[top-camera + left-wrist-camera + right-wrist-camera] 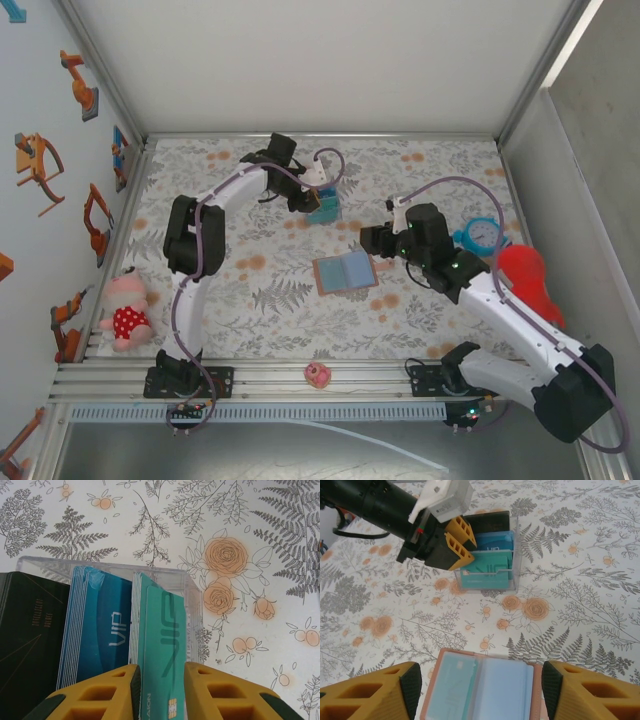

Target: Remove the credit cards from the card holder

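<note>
The card holder lies open on the floral cloth, tan-edged with blue-grey pockets. A pale teal credit card shows through its left pocket. My right gripper hangs open over the holder, one finger on each side of it and neither touching it. At the back, my left gripper is over a clear box of upright cards. Its jaws stand slightly apart around the top of a teal card standing in the box. Blue cards and black cards stand beside it.
A blue clock and a red object lie at the right, behind my right arm. A pink doll sits at the left edge, and a small pink item lies on the front rail. Walls enclose the table on three sides.
</note>
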